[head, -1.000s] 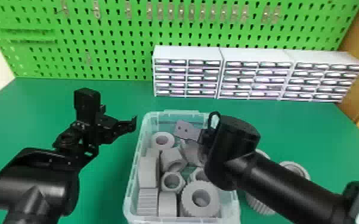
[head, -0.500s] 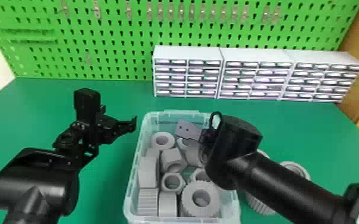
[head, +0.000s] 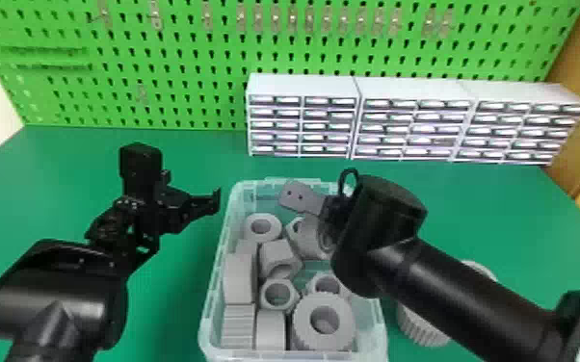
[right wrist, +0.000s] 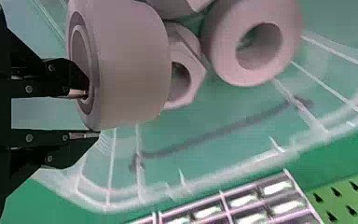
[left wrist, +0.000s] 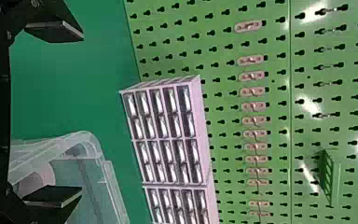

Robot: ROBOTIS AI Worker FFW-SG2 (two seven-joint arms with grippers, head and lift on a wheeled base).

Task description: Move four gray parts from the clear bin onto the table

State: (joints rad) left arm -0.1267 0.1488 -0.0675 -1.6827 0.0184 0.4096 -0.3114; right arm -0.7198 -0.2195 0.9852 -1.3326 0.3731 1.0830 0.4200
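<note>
Clear, slightly cloudy plastic with rounded corners and thin ribs forms the bin [head: 383,332], which stands on the matte green table [head: 183,159]. Inside lie matte gray pieces: hex nuts, plain rings and a thick ridged ring [head: 323,332]. The smooth gray ring [right wrist: 130,65], broad-walled with a recessed bore, sits tilted near the bin's far end, above a hex nut [right wrist: 191,79]. The right gripper [head: 330,212] has its fingers narrow on that ring's wall, one inside the bore, one outside. The left gripper [head: 211,204] holds its fingers wide and empty, just outside the bin's left rim. A ribbed gray part [head: 421,327] stands near the right wall; green surface separates the far rim from the white drawer cabinets [head: 303,89].
</note>
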